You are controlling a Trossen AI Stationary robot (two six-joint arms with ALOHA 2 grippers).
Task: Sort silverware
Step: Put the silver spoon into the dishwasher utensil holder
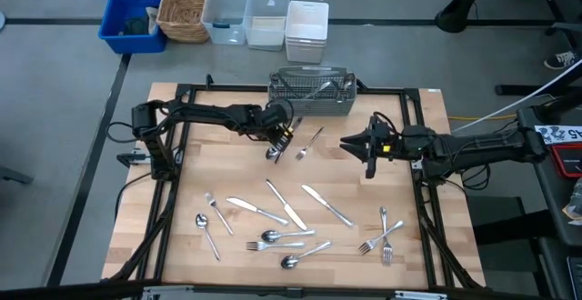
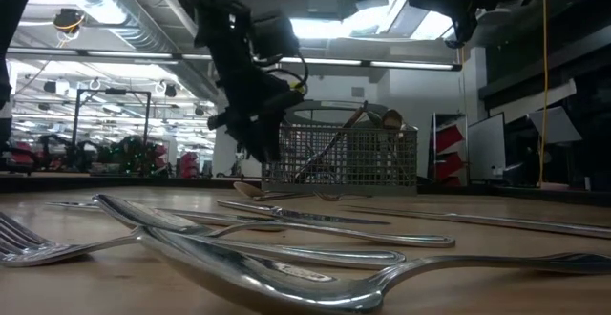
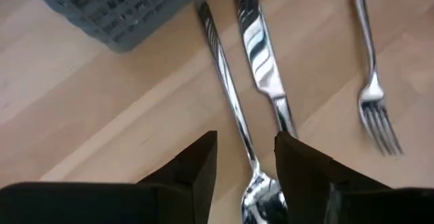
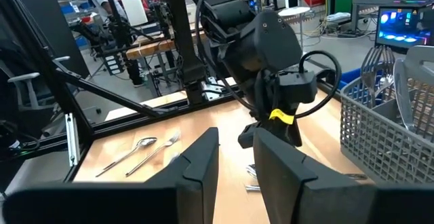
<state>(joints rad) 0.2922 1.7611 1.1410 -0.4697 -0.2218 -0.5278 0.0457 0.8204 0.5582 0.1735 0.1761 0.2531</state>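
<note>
The left gripper [image 1: 278, 141] is held low over the table [image 1: 182, 209], just in front of the basket [image 1: 311, 95]. In the left wrist view its fingers [image 3: 196, 166] are seen apart, straddling a spoon [image 3: 234, 108] that lies flat on the wood; nothing is gripped. A knife [image 3: 261, 54] lies just beside that spoon, and a fork [image 3: 371, 75] lies farther off on the knife's other side. A corner of the basket is seen near the spoon's handle end.

The right gripper [image 1: 364, 145] is held above the table, right of the fork and well apart from the left gripper. In the right wrist view its fingers [image 4: 200, 159] are seen with a narrow gap between them and nothing in it.

Some silverware stands inside the basket, handles leaning, as seen in the low view.

The rest of the silverware is spread over the near half of the table: 2 knives [image 1: 286, 205] in the middle, another knife [image 1: 327, 205] to their right, forks [image 1: 382, 236] near the right edge, a fork and a spoon [image 1: 207, 232] near the left edge, and spoons [image 1: 282, 238] with a fork at the front centre.

5 bins [image 1: 245, 14] are lined up on the floor beyond the table.
</note>
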